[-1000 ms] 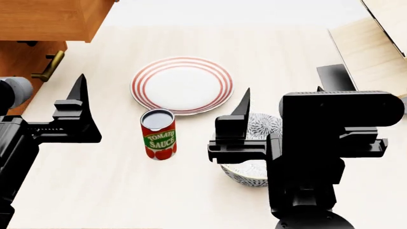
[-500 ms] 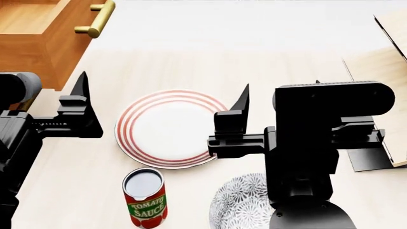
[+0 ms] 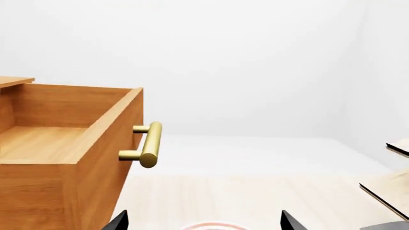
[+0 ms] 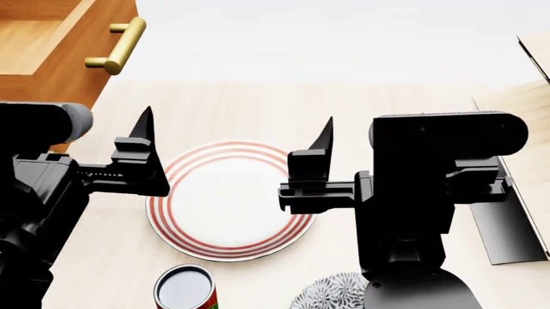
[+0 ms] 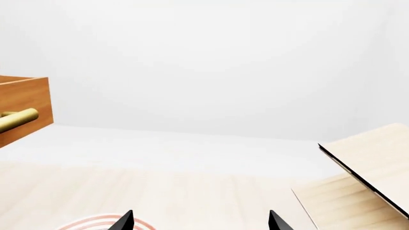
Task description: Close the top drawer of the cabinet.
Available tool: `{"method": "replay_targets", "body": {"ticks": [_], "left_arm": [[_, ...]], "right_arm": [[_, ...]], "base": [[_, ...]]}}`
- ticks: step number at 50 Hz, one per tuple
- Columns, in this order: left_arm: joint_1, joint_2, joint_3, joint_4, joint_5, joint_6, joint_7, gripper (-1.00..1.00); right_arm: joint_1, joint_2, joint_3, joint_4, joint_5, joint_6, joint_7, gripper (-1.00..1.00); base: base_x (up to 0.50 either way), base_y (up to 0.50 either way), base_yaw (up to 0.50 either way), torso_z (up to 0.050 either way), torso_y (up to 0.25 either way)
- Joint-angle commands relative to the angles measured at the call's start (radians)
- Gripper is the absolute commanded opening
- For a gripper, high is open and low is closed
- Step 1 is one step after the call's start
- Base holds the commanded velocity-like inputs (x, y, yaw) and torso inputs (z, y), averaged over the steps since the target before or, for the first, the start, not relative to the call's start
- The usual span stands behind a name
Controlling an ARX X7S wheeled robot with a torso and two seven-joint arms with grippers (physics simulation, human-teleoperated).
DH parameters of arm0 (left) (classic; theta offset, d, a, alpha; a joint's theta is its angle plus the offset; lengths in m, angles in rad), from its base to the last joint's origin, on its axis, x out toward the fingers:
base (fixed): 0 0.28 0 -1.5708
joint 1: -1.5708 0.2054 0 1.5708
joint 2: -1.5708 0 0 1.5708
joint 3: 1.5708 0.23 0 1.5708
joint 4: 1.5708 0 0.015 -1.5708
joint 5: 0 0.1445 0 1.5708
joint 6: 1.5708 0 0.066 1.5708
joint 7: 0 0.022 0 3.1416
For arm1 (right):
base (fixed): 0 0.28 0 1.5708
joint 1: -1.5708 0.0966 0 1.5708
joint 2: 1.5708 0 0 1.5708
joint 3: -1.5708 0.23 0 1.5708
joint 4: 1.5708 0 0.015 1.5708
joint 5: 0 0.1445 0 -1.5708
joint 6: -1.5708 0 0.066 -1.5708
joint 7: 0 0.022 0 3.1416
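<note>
The top drawer (image 4: 47, 55) stands pulled out at the head view's far left, an open orange-brown box with a brass bar handle (image 4: 116, 46) on its front. It also shows in the left wrist view (image 3: 70, 158), with its handle (image 3: 147, 143) and an edge of the cabinet (image 3: 13, 81) behind it. The right wrist view catches its front corner (image 5: 28, 103). My left gripper (image 4: 138, 154) is open and empty, short of the drawer front and over the plate's left rim. My right gripper (image 4: 318, 161) is open and empty over the plate's right side.
A white plate with red rings (image 4: 228, 199) lies on the pale wooden floor between the grippers. A tomato sauce can (image 4: 183, 290) and a patterned bowl (image 4: 331, 293) sit at the near edge. Pale beige boards with a black base (image 4: 516, 193) stand at the right.
The head view has moved forward: plate, can and bowl slid down the picture and the open drawer stayed in view. My left gripper has shifted right, over the plate's rim. Both grippers stay open.
</note>
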Motion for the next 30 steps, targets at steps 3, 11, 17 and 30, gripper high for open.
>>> {"method": "replay_targets", "body": {"ticks": [3,11,17,30], "left_arm": [[-0.107,0.058,0.166,-0.213,-0.033,0.116,-0.046,1.0],[-0.236,0.04,0.217,-0.54,-0.001,0.288,-0.009,1.0],[-0.363,0.052,0.238,-0.956,0.056,0.531,0.065,1.0],[-0.578,0.058,0.409,-1.582,-0.064,0.89,0.077,1.0]], "right_arm": [[-0.009,0.01,-0.015,0.002,0.017,-0.011,-0.006,1.0],[-0.006,0.016,-0.015,-0.006,0.023,-0.012,-0.003,1.0],[-0.006,0.012,-0.012,-0.035,0.034,0.011,0.003,1.0],[0.008,0.005,-0.021,-0.072,0.052,0.053,0.018,1.0]], "base": [[0.0,0.0,0.0,0.0,0.0],[0.0,0.0,0.0,0.0,0.0],[0.0,0.0,0.0,0.0,0.0],[0.0,0.0,0.0,0.0,0.0]]}}
